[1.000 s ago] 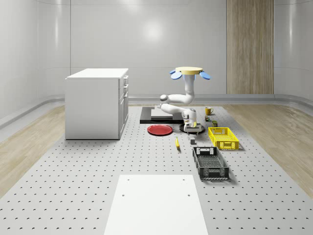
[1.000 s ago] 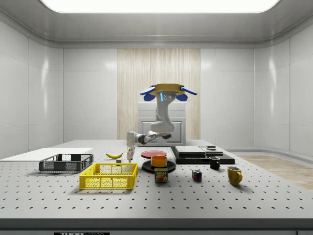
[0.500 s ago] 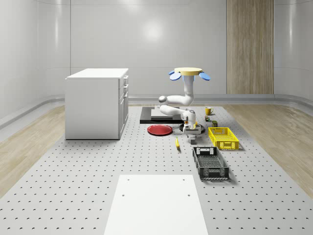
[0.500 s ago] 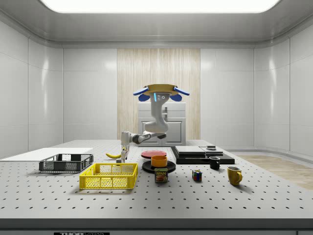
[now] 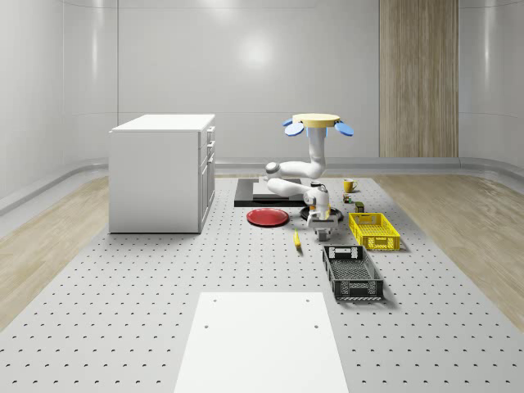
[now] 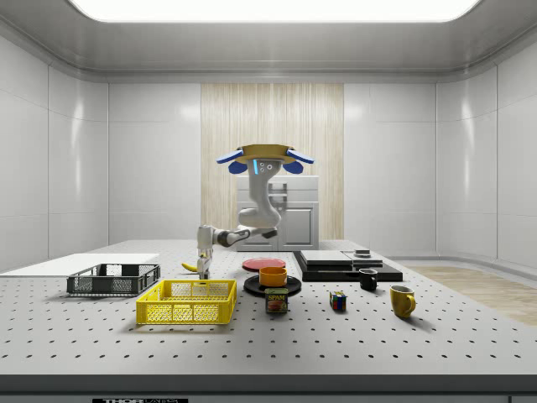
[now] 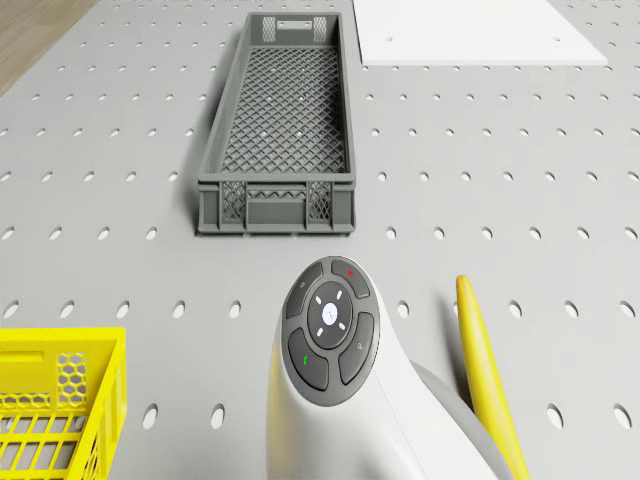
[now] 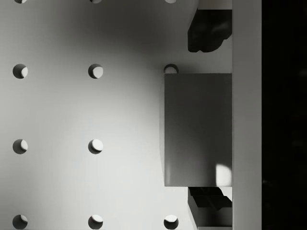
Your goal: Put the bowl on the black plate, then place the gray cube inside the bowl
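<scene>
The orange bowl (image 6: 273, 275) sits on the black plate (image 6: 253, 288), beside the red plate (image 5: 268, 217). The gray cube (image 8: 198, 129) rests on the perforated table. In the wrist view, one dark fingertip (image 8: 206, 33) shows on each of two opposite sides of it, with a small gap at only one. My gripper (image 5: 321, 228) points straight down just over the cube (image 5: 322, 237) and is open. In the side view the gripper (image 6: 202, 270) hangs behind the yellow crate, to the side view's left of the bowl. The drone (image 5: 318, 121) hovers above the plates.
A yellow crate (image 5: 374, 230) and a gray crate (image 7: 280, 130) lie close to the cube, and a banana (image 7: 485, 370) lies beside the arm. A spam can (image 6: 277, 300), a puzzle cube (image 6: 337, 300), two mugs, a white cabinet (image 5: 162, 172) and a white slab (image 5: 262, 340) stand farther off.
The drone and arm have shifted toward the side view's left, away from the bowl. The gripper has come down over the gray cube.
</scene>
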`<state>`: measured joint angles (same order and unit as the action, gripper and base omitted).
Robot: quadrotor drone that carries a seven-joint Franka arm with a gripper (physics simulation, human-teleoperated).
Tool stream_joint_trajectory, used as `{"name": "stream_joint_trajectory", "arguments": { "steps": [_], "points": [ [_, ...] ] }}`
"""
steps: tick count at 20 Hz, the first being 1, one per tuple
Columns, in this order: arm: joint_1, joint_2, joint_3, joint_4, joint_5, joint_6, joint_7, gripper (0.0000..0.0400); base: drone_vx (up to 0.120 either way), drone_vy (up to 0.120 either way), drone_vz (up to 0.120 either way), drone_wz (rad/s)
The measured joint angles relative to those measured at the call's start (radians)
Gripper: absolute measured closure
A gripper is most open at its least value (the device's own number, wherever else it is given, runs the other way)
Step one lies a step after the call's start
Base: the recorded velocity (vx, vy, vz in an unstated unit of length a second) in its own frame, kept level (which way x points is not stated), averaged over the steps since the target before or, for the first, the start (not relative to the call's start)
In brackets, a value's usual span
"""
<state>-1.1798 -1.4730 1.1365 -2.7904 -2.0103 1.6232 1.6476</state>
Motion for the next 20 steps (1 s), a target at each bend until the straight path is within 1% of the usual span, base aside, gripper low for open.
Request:
{"name": "stream_joint_trajectory", "arguments": {
  "steps": [2, 9, 20],
  "points": [
    [0.0, 0.0, 0.0, 0.0, 0.0, 0.0, 0.0, 0.0, 0.08, 0.0, 0.0, 0.0],
    [0.006, 0.0, 0.0, 0.0, 0.0, 0.0, -0.006, 0.0, 0.0, 0.0, 0.0, 0.0],
    [0.007, 0.001, -0.025, 0.011, -0.023, 0.011, -0.013, 0.0, 0.0, 0.0, 0.0, 0.0]
  ]
}}
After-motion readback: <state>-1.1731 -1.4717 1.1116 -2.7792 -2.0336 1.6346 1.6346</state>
